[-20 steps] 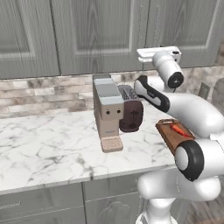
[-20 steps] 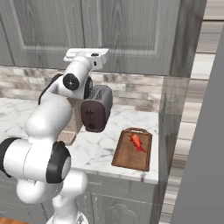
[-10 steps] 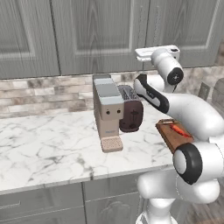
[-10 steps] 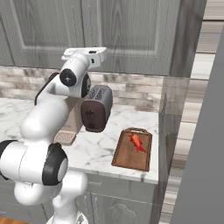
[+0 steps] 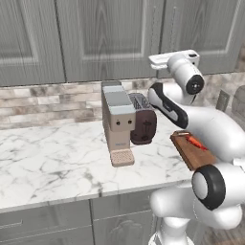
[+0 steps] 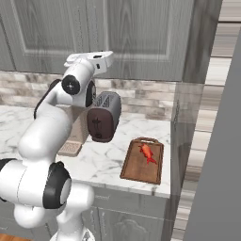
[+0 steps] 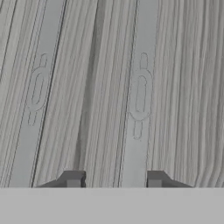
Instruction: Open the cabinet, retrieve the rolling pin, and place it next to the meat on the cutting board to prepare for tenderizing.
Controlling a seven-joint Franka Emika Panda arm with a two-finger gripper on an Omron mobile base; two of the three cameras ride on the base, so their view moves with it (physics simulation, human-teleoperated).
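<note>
My gripper [image 7: 113,179] is open and empty, its two dark fingertips [image 7: 72,178] close to the cabinet [image 5: 110,33]. The left grey door is shut, the right one slightly ajar. Two vertical handles face me, one [image 7: 139,94] above the right tip and one [image 7: 37,89] further left, with the door seam between them. The hand [image 5: 173,57] hangs high before the doors [image 6: 141,33], above the toaster; the hand [image 6: 89,57] hides its own fingers there. The red meat [image 5: 195,141] lies on the reddish-brown cutting board [image 5: 190,152] at the counter's right end, also seen as meat [image 6: 147,153] on the board [image 6: 140,167]. The rolling pin is hidden.
A tan coffee machine [image 5: 117,122] and a dark toaster [image 5: 143,125] stand side by side on the marble counter [image 5: 52,158], under my arm. Grey drawer fronts [image 5: 43,225] run below. A tall grey panel [image 6: 214,141] borders the counter on the right.
The hand has shifted only slightly in front of the cabinet doors. The right door has come slightly ajar, and the meat and board have not moved.
</note>
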